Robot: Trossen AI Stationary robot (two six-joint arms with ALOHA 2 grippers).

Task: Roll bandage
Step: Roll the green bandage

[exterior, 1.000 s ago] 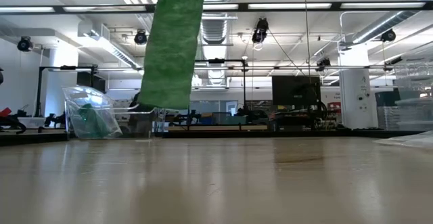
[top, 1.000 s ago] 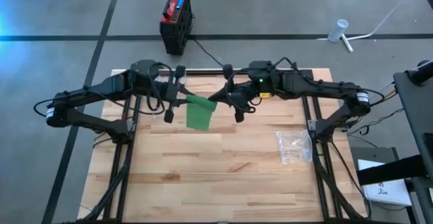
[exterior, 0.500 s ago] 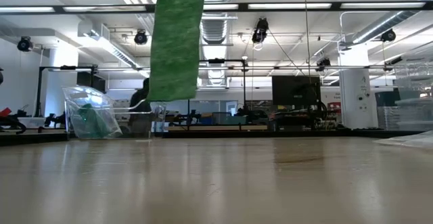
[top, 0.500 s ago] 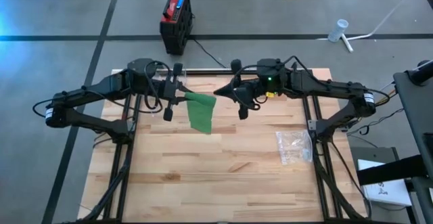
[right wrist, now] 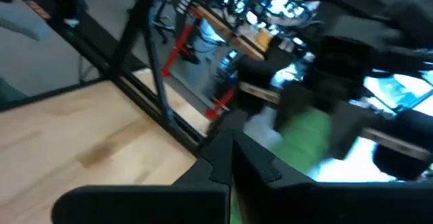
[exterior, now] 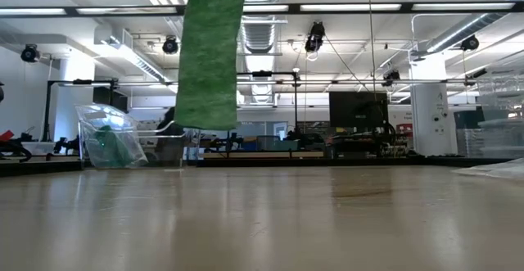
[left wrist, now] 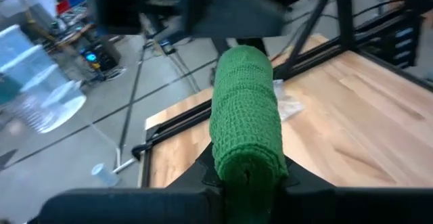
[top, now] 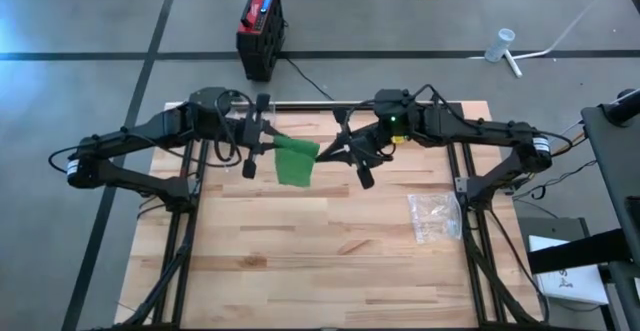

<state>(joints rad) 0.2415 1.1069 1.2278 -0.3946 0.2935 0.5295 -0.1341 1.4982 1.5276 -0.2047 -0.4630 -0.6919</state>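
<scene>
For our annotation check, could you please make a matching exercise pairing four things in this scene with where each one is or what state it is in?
Column one:
1. green bandage
2. left end effector
3. clear plastic bag
4. red and black box

Column two:
A. lying on the table's right side
B. on the floor beyond the table
C. hanging in the air above the table
D. shut on the bandage roll

Pairs: 1-C, 2-D, 3-A, 4-B

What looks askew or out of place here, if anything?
Nothing is spilled or damaged. The green bandage hangs loose in mid-air between the left gripper and right gripper, its free end clear of the table.
</scene>
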